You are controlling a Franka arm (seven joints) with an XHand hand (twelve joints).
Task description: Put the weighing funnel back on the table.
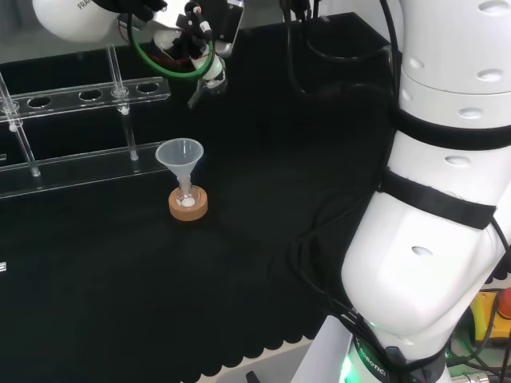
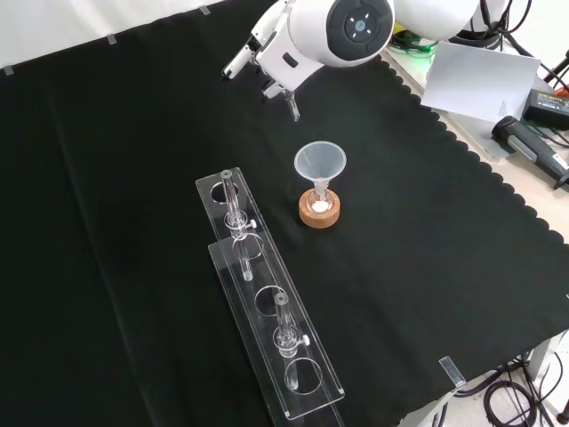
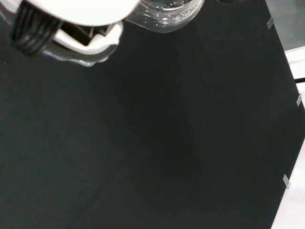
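- The weighing funnel [image 3: 167, 12] is a small clear piece. In the wrist view its rounded body glints against the black cloth [image 3: 157, 143]. In the front view its thin stem [image 2: 292, 105] points down.
- It hangs in the air above the cloth, carried by the hand [image 2: 274, 52] near the cloth's far end in the front view.
- Bare cloth lies under the hand and all round it.
- The funnel [image 2: 320, 162] stands mouth up in a small flask on a cork ring [image 2: 319, 213]. It is nearer the camera than the hand and well apart from it.
- A clear rack [image 2: 267, 302] lies to the left of the funnel in the front view.
- The cloth's scalloped edge [image 2: 444, 129] runs down the right of that view, well apart from the hand.
- The fingers [image 3: 86, 45] are curled in on the weighing funnel and hold it up. One finger [image 2: 236, 64] sticks out straight to the left in the front view.
- In the wrist view the glass sits just beside the white finger. Where the pads meet the glass I cannot tell.
- In the head view the stem [image 1: 197, 96] juts below the hand [image 1: 196, 36].
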